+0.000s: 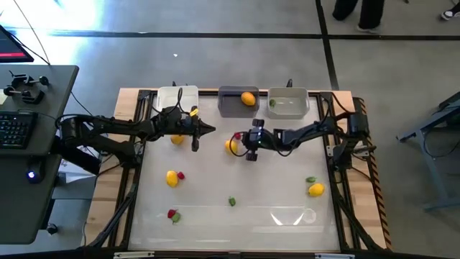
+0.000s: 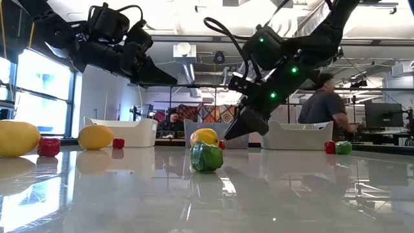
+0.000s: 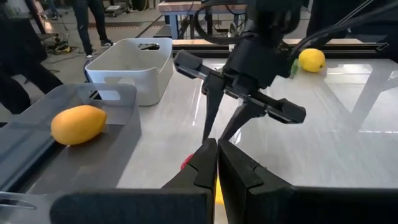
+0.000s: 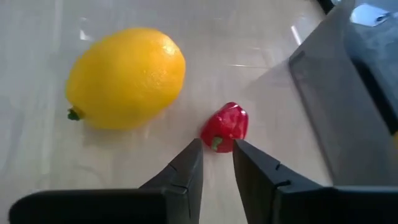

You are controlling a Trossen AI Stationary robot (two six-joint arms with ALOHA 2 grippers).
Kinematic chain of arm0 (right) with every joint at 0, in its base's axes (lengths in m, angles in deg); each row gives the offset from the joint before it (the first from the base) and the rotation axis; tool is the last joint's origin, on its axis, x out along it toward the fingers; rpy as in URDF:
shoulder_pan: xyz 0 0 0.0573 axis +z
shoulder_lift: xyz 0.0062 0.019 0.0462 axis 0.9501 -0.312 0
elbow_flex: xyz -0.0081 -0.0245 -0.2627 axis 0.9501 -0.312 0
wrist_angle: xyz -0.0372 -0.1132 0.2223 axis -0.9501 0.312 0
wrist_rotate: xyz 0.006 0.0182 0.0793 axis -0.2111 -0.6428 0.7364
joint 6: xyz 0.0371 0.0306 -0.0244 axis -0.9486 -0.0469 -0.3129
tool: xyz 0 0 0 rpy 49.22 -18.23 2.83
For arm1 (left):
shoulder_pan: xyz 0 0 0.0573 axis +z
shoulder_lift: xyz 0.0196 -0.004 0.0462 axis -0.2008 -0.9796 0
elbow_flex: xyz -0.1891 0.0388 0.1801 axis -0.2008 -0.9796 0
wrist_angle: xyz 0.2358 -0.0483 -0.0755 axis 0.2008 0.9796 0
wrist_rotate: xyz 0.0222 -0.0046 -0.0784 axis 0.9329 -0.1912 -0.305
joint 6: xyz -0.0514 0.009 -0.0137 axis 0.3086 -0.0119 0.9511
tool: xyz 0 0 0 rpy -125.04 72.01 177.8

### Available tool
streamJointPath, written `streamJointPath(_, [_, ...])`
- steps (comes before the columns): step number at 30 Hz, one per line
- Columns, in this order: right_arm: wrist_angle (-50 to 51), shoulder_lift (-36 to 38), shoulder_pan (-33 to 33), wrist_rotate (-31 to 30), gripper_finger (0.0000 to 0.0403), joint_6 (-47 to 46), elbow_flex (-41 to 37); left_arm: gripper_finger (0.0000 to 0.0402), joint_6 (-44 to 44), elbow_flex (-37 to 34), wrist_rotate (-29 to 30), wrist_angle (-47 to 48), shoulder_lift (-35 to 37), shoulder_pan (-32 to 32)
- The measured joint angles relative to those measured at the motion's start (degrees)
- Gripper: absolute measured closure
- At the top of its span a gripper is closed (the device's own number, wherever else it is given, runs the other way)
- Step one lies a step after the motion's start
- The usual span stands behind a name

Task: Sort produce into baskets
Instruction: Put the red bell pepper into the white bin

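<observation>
The right gripper (image 4: 216,163), fingers slightly spread, hangs over a red pepper (image 4: 226,126); a lemon (image 4: 126,77) lies close at its 10 o'clock. The left gripper (image 3: 217,163), pressed together, hovers near the dark grey basket (image 1: 231,105).

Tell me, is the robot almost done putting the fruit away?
Not nearly. One orange fruit sits in the dark grey basket and a green bit in the light grey basket. The right gripper hovers open by a red piece. Many pieces remain on the table.
</observation>
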Motion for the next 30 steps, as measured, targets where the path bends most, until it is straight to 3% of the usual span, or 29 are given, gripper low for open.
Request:
streamJointPath(6, [0.0,0.0,-1.1,1.7,0.0317,-1.4,0.0,0.0399,0.0,0.0,0.0,0.8,0.0,0.0])
streamJointPath(19, [-0.5,0.0,-0.9,-3.0,0.0215,-19.4,0.0,0.0399,-0.6,0.0,0.0,0.5,0.0,0.0])
streamJointPath(30, [-0.3,0.0,-0.8,-2.5,0.0224,-21.4,0.0,0.0399,-1.4,0.0,0.0,0.5,0.0,0.0])
